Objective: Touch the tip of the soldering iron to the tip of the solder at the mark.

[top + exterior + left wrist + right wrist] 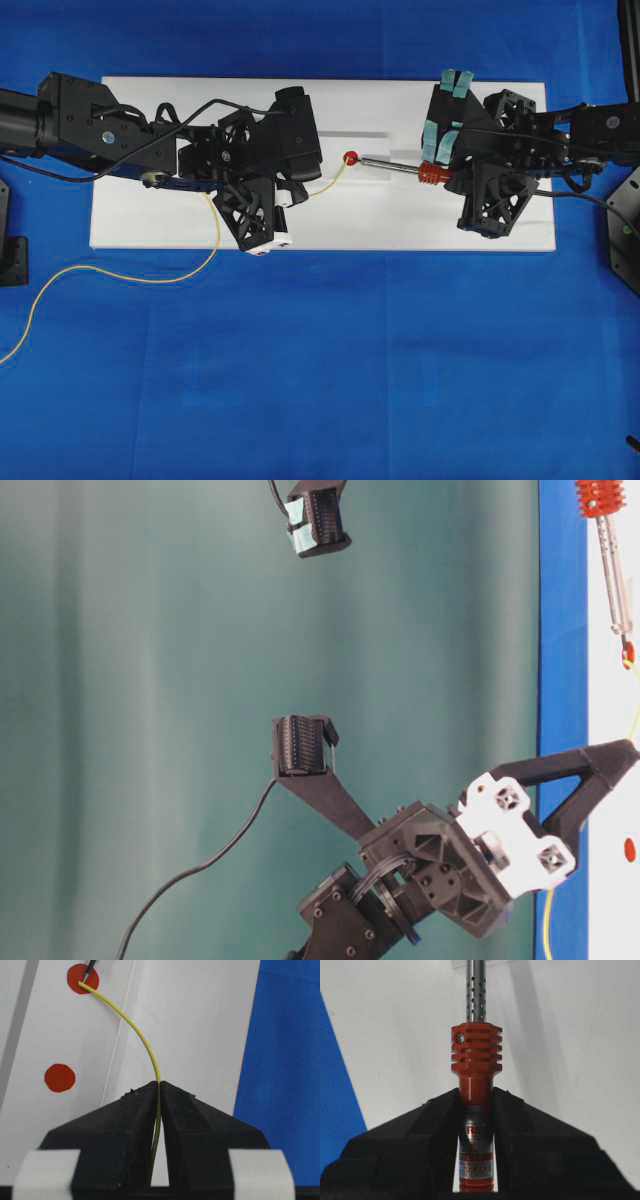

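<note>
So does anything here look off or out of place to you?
Nothing really stands out. The left tool pinches the solder, the right tool grips the soldering iron, and both tips meet at the red mark. The loose solder trailing off the white board onto the blue cloth just looks like slack.

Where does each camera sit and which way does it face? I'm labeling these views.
Overhead: above, looking down on the white board; both arms show.
Table-level: low, image rotated; left gripper shows.
Left wrist: along shut fingers pinching the solder.
Right wrist: along the right gripper clamping the soldering iron.
Overhead and left wrist share the red mark.
</note>
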